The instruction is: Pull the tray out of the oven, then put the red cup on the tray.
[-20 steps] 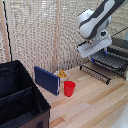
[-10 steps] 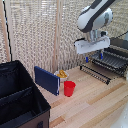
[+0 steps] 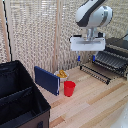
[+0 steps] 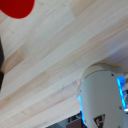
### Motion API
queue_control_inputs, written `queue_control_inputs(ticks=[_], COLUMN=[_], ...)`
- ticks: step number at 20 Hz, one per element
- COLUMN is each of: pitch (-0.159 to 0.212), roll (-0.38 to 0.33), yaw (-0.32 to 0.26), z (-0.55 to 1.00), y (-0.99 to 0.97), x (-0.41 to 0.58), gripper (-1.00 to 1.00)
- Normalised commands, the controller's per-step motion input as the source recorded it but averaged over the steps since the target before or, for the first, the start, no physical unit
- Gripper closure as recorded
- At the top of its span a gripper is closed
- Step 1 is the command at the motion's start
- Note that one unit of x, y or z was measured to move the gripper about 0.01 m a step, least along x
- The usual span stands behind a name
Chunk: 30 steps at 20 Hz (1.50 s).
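The red cup point(image 3: 69, 88) stands upright on the wooden table; in the wrist view the red cup point(image 4: 17, 6) shows only as a red patch at the picture's edge. The oven point(image 3: 120, 44) sits at the exterior view's right with its door folded down. The tray point(image 3: 111, 60), a dark rack of thin bars, sticks out of the oven over the door. My gripper point(image 3: 86, 59) hangs in the air between the cup and the tray, above the table. Its blue-tipped fingers are apart and hold nothing.
A large black fabric box point(image 3: 20, 100) fills the exterior view's left front. A blue flat box point(image 3: 46, 80) leans just left of the cup, with a small bowl of yellow contents point(image 3: 62, 74) behind it. The oven door's bar handle point(image 3: 94, 73) juts toward the cup. A slatted blind stands behind.
The arm has drifted toward the exterior view's left, away from the oven and closer to above the cup. The cup and tray have not moved.
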Motion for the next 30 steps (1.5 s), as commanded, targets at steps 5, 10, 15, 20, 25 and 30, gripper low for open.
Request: queue_control_inputs(ticks=[5,10,15,20,25,30], pitch=[-0.058,-0.001,0.000,-0.003,-0.001,-0.018], roll=[0.016,0.000,-0.019,-0.085,-0.084,-0.098], yaw=[-0.007,0.044,0.047,0.074,0.089,0.094], z=[-0.32,-0.25,-0.32,-0.38,-0.35,-0.34], y=[0.40,0.36,0.31,0.07,0.00,0.08], x=[0.000,0.002,0.000,0.002,0.015,0.000], gripper=[-1.00,-1.00,-1.00,-1.00,-1.00,-1.00])
